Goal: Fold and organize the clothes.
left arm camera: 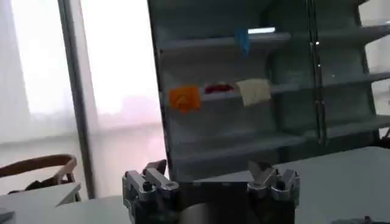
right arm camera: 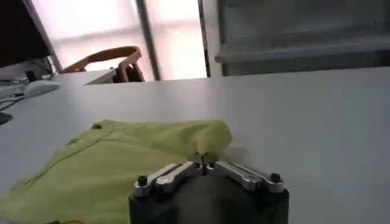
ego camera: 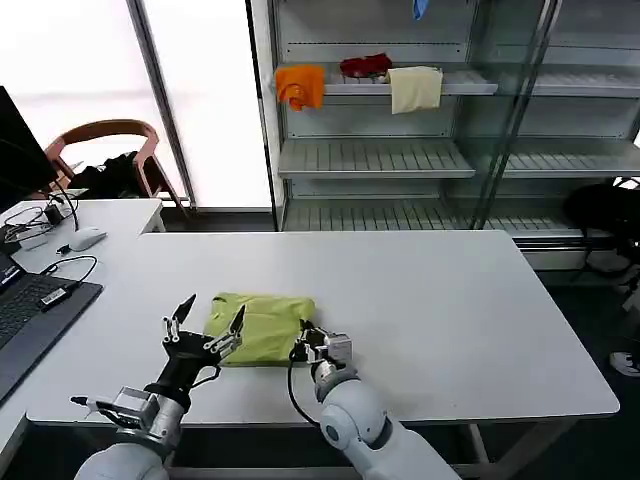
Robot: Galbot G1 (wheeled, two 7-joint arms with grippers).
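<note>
The clothes are one lime yellow-green T-shirt (ego camera: 262, 326), folded into a small rectangle near the front edge of the white table (ego camera: 430, 320). My right gripper (ego camera: 303, 338) is at the shirt's right front corner. In the right wrist view its fingertips (right arm camera: 206, 159) are pressed together on a raised bump of the shirt (right arm camera: 122, 164). My left gripper (ego camera: 213, 310) is lifted off the table just left of the shirt, with its fingers (left arm camera: 152, 173) spread wide and pointing up and away. Nothing is between them.
A laptop (ego camera: 30, 310), cables and a mouse (ego camera: 85, 238) lie on the desk to the left, with a wooden chair (ego camera: 105, 150) behind. Shelves at the back hold an orange cloth (ego camera: 300, 85), a red one (ego camera: 366, 66) and a cream one (ego camera: 415, 88).
</note>
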